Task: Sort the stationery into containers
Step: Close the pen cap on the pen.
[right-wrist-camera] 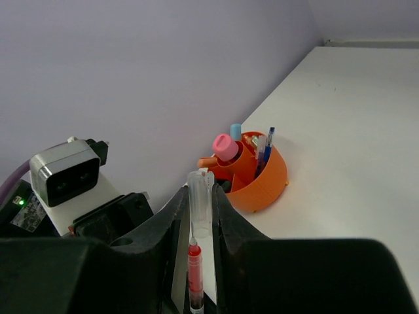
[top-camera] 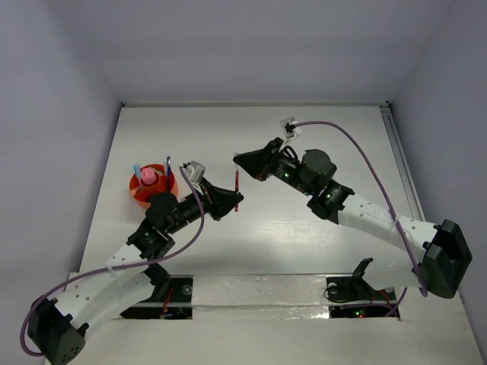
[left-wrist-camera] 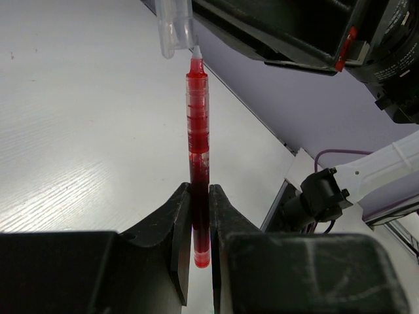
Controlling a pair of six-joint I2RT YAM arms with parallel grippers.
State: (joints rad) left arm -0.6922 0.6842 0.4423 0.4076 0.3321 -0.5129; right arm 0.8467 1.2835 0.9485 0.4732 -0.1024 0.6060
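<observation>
My left gripper (left-wrist-camera: 200, 193) is shut on the lower barrel of a slim red pen (left-wrist-camera: 198, 118), held above the table (top-camera: 304, 220). The pen (top-camera: 237, 190) points at my right gripper (top-camera: 237, 161). The right gripper (right-wrist-camera: 200, 196) is shut on a clear pen cap (right-wrist-camera: 200, 209). The pen's white tip sits right at the open mouth of the cap (left-wrist-camera: 173, 26). The round orange pot (right-wrist-camera: 272, 183) stands to the left of both grippers, at the table's left side (top-camera: 137, 196). A pink-capped tube (right-wrist-camera: 224, 145), blue pens (right-wrist-camera: 265, 147) and a pale blue cap stand in it.
The side wall (top-camera: 53, 152) runs close behind the pot. The left wrist's camera block (right-wrist-camera: 62, 176) sits to the left of the right gripper's fingers. A purple cable (top-camera: 365, 163) arcs over the right arm.
</observation>
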